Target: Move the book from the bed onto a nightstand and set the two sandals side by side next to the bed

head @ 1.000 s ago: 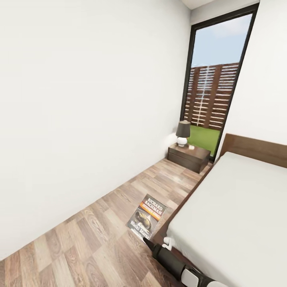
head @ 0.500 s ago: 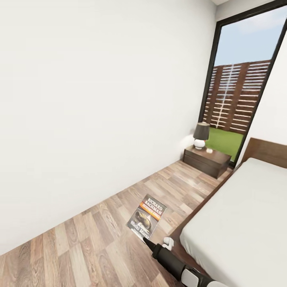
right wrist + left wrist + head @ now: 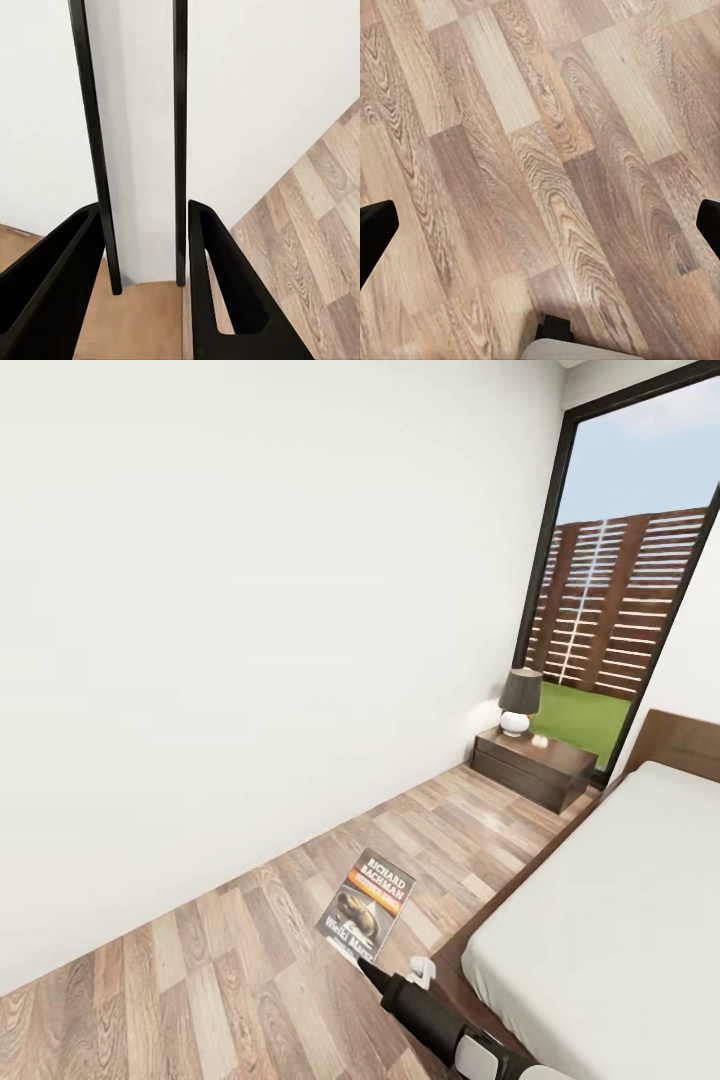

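The right gripper point(image 3: 142, 289) holds the book point(image 3: 367, 906) by its bottom edge, its 2 black fingers point(image 3: 217, 292) closed on the 2 covers, so the book is up in the air over the wood floor point(image 3: 250, 950), just beside the bed point(image 3: 600, 900) and not on it. The nightstand point(image 3: 535, 765) stands far off by the window point(image 3: 620, 580), near the head of the bed, with a lamp point(image 3: 519, 702) on top. The left gripper point(image 3: 540, 225) is wide open and holds nothing; it points down at the floor. The book is thick and held by 1 edge only, so I think it could slip out or swing and fall on the way. It could also knock the lamp when it is set down, because the top is small. Compared with 1 second ago, the camera has turned left, so the bed, window and nightstand sit further right in the head view. The book and arm sit in the same spot in that view.
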Tool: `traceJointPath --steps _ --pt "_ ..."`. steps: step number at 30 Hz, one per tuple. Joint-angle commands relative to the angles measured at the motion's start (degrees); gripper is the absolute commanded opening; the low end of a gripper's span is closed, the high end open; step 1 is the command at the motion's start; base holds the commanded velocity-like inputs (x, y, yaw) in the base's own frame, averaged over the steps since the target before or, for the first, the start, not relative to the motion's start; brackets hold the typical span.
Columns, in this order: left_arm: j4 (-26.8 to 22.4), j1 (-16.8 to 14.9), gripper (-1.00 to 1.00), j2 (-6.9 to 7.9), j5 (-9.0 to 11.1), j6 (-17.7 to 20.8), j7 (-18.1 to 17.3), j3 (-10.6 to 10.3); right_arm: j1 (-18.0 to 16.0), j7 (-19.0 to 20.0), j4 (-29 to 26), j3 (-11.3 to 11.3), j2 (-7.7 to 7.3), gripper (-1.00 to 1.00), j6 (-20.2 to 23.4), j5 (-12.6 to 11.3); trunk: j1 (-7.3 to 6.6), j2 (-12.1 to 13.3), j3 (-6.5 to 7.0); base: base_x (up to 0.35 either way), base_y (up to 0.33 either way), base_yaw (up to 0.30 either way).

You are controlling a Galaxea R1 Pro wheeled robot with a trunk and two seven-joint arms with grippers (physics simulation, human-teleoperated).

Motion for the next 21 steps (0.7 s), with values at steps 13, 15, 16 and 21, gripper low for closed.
traceJointPath --steps 13,15,16,21 --pt "0.0 0.0 1.0 0.04 0.3 -0.1 0.3 -0.5 0.0 0.0 0.0 0.1 0.02 -1.0 -0.6 0.6 0.04 -0.1 -0.14 0.099 0.073 0.004" --pt "0.0 0.0 1.0 0.04 0.3 -0.1 0.3 -0.5 0.0 0.0 0.0 0.1 0.02 -1.0 -0.6 0.6 0.04 -0.1 -0.14 0.226 0.16 0.001" --pt "0.0 0.0 1.0 0.04 0.3 -0.1 0.3 -0.5 0.0 0.0 0.0 0.1 0.02 -1.0 -0.6 0.6 0.04 -0.1 -0.14 0.236 0.167 0.0" --pt "0.0 0.0 1.0 0.04 0.3 -0.1 0.3 -0.5 0.0 0.0 0.0 0.1 0.02 -1.0 -0.6 0.6 0.04 -0.1 -0.14 0.247 0.174 0.0"
